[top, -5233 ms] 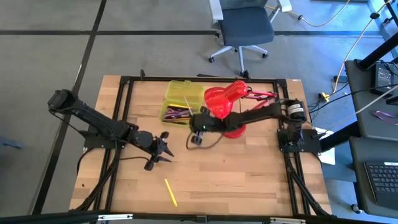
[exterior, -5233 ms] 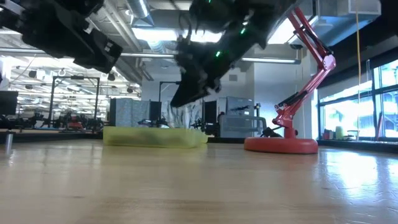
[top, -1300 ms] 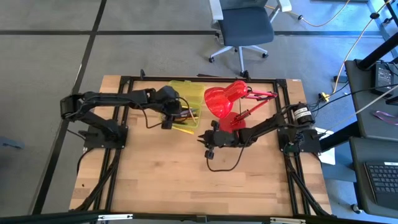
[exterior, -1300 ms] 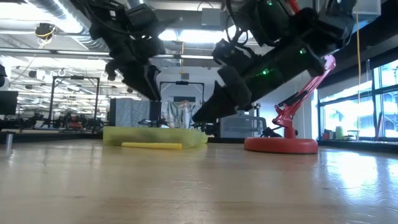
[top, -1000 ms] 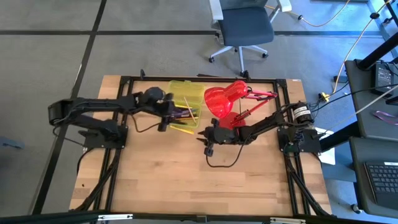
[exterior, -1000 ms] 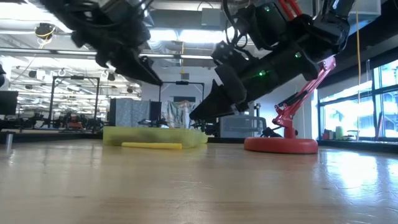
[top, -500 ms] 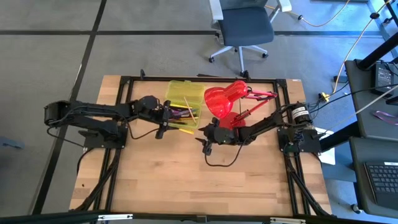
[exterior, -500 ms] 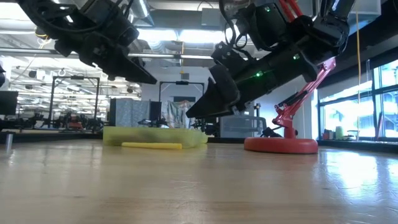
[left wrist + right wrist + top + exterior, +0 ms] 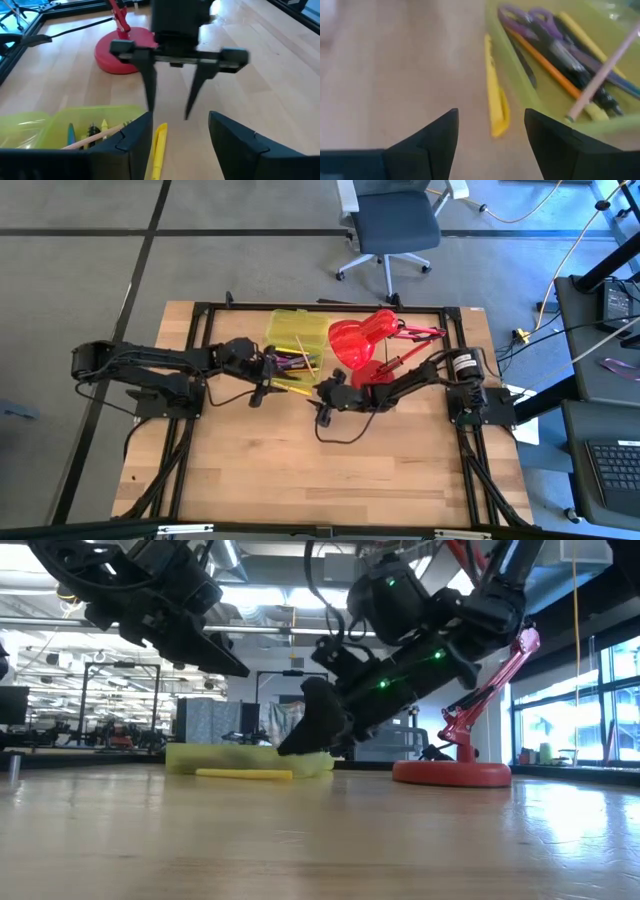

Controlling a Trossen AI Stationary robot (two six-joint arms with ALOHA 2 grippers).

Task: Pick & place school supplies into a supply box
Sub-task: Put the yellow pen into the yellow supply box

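The yellow-green supply box (image 9: 292,350) stands open at the far middle of the table and holds purple scissors (image 9: 527,17), pens and an orange pencil (image 9: 545,67); a pale pencil (image 9: 605,70) leans on its near rim. A yellow pen (image 9: 291,388) (image 9: 495,97) lies flat on the wood just in front of the box. My left gripper (image 9: 260,388) (image 9: 177,140) hovers open at the pen's left end. My right gripper (image 9: 322,402) (image 9: 490,135) hovers open and low at its right end, facing the left one.
A red desk lamp (image 9: 360,340) stands right of the box, with its round base (image 9: 450,772) behind my right arm and its head over the box's right end. The box's lid (image 9: 300,328) lies open on the far side. Bare wood stretches toward the near edge.
My left gripper has moved toward the far side, closer to the box, staying at about the same height. My right gripper has come down toward the yellow pen. The pen has moved from the open wood toward the near edge to just in front of the box; the box has stayed put.
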